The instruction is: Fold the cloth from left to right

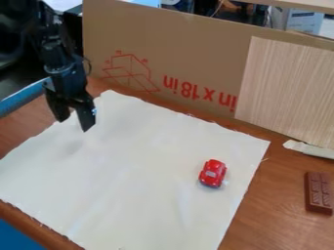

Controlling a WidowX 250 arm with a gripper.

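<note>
- One wooden counter [277, 219], reddish-brown, smooth, visible grain; carries everything in the work area.
- Cloth [130, 161]: off-white, thin-looking woven fabric, roughly square, frayed edges, faint creases. Spread on the counter, unfolded, one corner pointing up toward the cardboard. Fold not made; step in hand looks like lining up for a grasp on the left side.
- Cardboard sheet [196, 53]: plain brown, flat, upright behind the cloth, red printed box drawing and lettering.
- Striped panel [287, 88]: pale, fine vertical wood-like lines, straight edges, in front of the cardboard at right.
- End effector [75, 125]: black, angular, hanging at the cloth's upper left edge. Fingers wide apart, nothing between them. Next move likely: down to the fabric, pinch the edge, lift, carry right, lay down. Thin flat fabric could slip the pinch.
- Torn strip [310, 149]: whitish, ragged, beside the striped panel's base.
- Chocolate-bar toy [318, 193]: brown, rectangular, molded segments, right of the cloth.
- Car [213, 173]: red, glossy, rounded, sitting on the cloth's right part. Could get covered or nudged by the fold.
</note>
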